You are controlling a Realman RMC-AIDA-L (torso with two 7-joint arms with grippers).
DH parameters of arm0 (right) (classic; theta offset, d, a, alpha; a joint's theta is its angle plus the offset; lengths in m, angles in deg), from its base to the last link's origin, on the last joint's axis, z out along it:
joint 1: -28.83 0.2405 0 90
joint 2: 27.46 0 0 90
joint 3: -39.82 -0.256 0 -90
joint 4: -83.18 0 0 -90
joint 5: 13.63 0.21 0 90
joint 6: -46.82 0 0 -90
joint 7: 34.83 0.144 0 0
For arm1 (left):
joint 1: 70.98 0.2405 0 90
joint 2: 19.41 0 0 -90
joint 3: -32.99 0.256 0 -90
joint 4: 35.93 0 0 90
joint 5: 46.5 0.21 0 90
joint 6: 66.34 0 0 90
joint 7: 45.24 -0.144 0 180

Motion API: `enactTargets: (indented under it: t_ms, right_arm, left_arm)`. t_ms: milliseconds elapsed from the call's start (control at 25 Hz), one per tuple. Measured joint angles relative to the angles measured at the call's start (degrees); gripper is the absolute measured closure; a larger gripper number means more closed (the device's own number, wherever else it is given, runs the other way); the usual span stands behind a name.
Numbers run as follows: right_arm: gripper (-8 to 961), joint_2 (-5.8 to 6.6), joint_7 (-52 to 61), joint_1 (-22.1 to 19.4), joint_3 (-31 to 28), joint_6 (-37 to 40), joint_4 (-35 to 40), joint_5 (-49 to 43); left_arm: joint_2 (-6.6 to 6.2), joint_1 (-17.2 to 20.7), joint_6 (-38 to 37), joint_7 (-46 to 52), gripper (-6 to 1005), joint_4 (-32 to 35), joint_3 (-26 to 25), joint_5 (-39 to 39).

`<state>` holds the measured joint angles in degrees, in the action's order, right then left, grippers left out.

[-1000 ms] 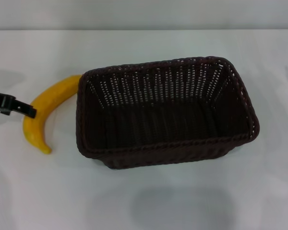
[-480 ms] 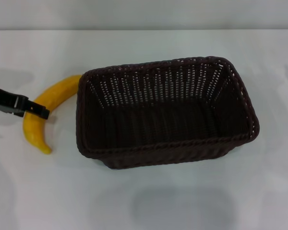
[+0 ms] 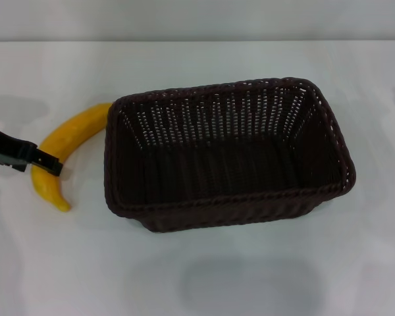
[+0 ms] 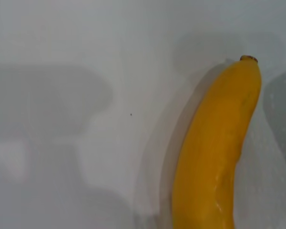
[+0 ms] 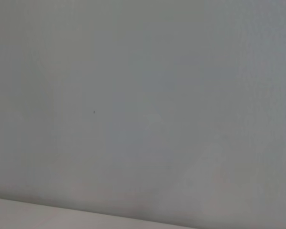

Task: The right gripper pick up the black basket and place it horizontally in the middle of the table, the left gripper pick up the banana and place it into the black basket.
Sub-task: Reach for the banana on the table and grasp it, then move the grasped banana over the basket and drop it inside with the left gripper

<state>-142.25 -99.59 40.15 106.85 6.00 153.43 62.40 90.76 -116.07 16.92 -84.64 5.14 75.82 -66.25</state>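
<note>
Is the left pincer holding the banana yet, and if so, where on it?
Cannot be told. The left pincer sits over the banana's middle on the table, beside the basket, but no grip shows.

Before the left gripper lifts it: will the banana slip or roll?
The banana looks smooth and glossy, so it may slip between thin fingers. Its curve lies flat on the table, so it would likely pivot, not roll. The left gripper sits over the lower half, off-centre, so it may tilt when lifted.
</note>
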Motion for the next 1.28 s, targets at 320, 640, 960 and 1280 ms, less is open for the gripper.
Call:
enactTargets:
  t_ms: [320,640,960,1280]
  right_arm:
    - [595,0.0,0.0,-0.1,-0.9,-0.3,-0.3,0.0]
    - [596,0.0,0.0,0.2,-0.9,-0.1,-0.4,0.0]
    - [595,0.0,0.0,0.2,-0.8,-0.3,-1.1,0.3]
    - [596,0.0,0.1,0.1,-1.5,-0.9,-1.6,0.4]
  left_arm:
    - [0.13,0.2,-2.2,0.5,200,-0.3,0.0,0.0]
    - [0.47,0.3,-4.8,0.1,229,-1.6,0.1,0.5]
    - [0.52,0.0,-6.4,-0.6,465,-2.7,0.6,1.2]
    - [-0.15,3.5,0.6,0.0,499,13.3,0.0,-2.4]
